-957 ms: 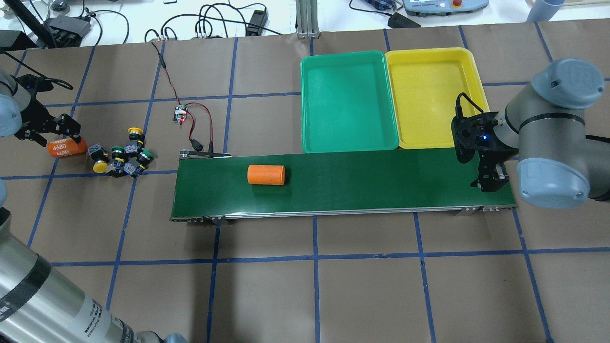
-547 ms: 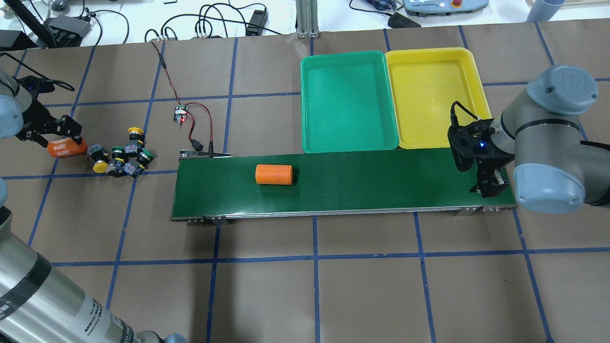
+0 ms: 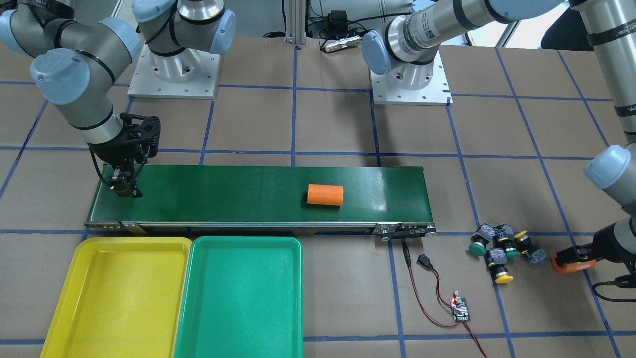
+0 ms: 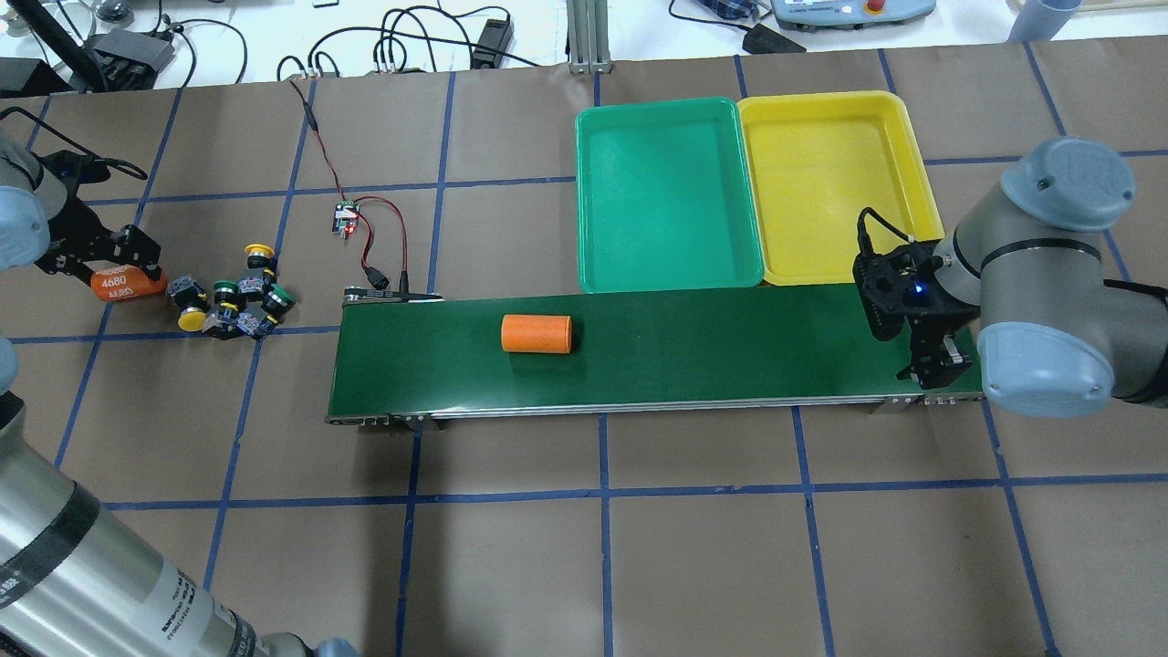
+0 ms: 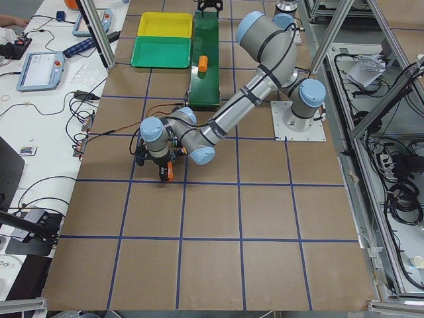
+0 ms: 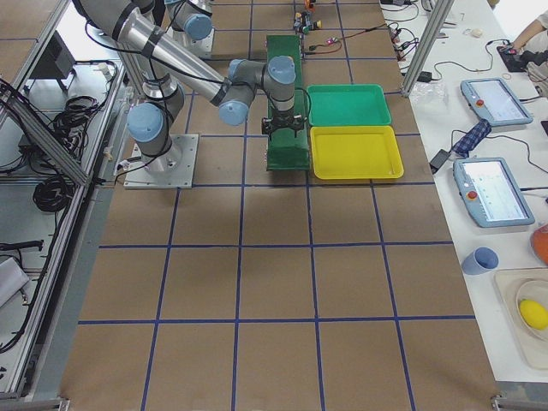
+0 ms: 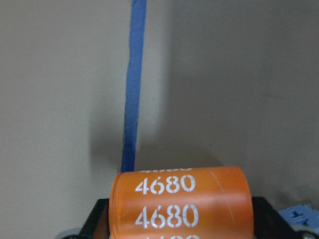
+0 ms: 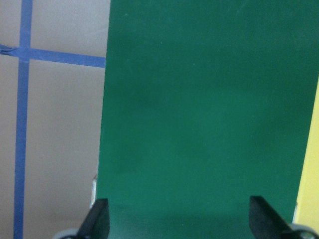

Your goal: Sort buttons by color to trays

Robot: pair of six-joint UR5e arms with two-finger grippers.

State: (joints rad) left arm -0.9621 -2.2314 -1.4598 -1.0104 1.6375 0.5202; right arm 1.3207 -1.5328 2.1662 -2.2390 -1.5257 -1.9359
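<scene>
Buttons (image 4: 226, 292), light, rigid and probably slick-capped, want pinching across their black bodies; left jaws start closing around an orange cylinder (image 7: 179, 204), right jaws hang spread.

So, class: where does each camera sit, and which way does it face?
Front-facing: across the table, looking down at both arm bases and the conveyor belt.
Overhead: behind the robot, looking forward-down; left gripper at its left, right gripper at its right.
Exterior left: table's end; left arm near.
Exterior right: opposite end; right arm near.
Left wrist: down onto the labelled orange cylinder between its fingers.
Right wrist: down onto the conveyor belt; open fingers.
Shared: front-facing and overhead both show the buttons, mirrored.
</scene>
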